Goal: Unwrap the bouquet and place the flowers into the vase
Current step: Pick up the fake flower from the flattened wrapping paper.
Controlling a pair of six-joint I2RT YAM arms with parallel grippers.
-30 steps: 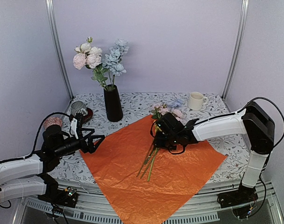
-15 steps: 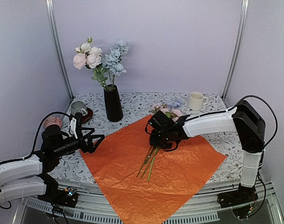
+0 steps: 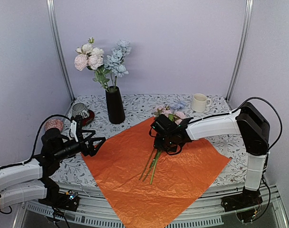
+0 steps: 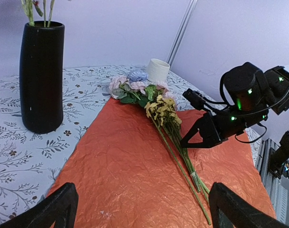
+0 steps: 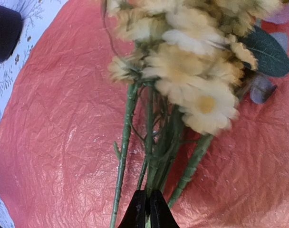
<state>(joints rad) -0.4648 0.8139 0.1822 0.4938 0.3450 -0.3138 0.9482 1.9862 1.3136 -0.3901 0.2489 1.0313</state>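
The bouquet lies unwrapped: its orange sheet [image 3: 178,180] is spread flat and the loose flowers [image 3: 169,113] lie across it, stems [image 3: 151,168] pointing toward the near edge. My right gripper [image 3: 159,145] is down on those stems, just below the heads. In the right wrist view its fingers [image 5: 138,213] are shut on thin green stems under a cream-yellow cluster [image 5: 192,61]. The black vase [image 3: 115,105] stands at the back left, holding pink, white and blue blooms [image 3: 101,59]. My left gripper [image 3: 94,141] hovers open at the sheet's left corner, nothing between its fingers [image 4: 59,209].
A white mug [image 3: 199,102] stands at the back right. A striped cup on a red saucer [image 3: 81,112] sits left of the vase, and a pink round object [image 3: 53,124] lies near the left wall. The orange sheet overhangs the table's near edge [image 3: 135,211].
My right gripper moved a little left along the stems and shut on them. The left arm barely moved.
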